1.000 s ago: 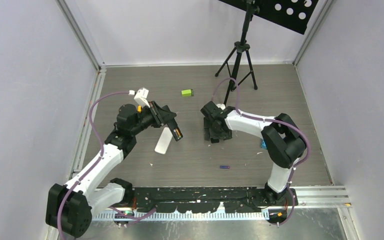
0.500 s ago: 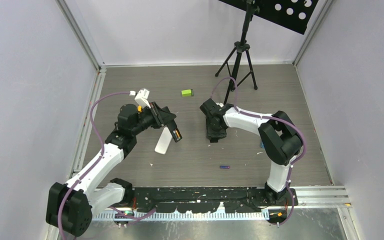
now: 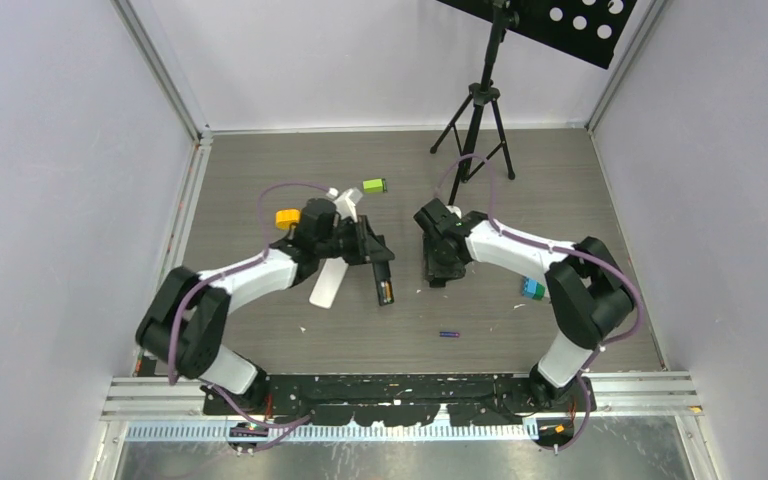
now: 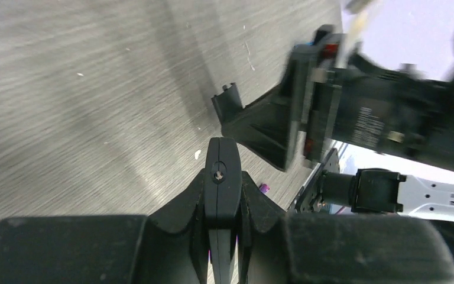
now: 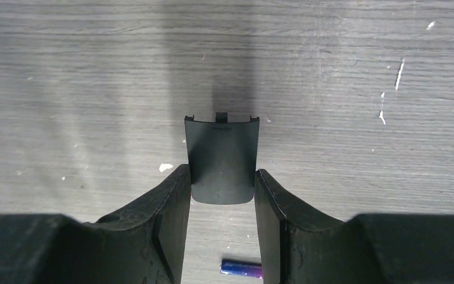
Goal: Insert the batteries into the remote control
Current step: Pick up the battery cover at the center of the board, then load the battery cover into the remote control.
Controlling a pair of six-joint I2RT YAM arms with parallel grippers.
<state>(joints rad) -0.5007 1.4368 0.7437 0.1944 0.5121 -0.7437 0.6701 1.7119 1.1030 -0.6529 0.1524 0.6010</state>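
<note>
While left jaws clamped thin black remote control over counter centre, right jaws pinched curved matte dark battery cover by sides; glossy blue-purple battery lay toward near edge, label unreadable.

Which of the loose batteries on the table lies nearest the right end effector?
The blue-purple battery, just on the near side of the right end effector; the green battery lies farther off, towards the back.
</note>
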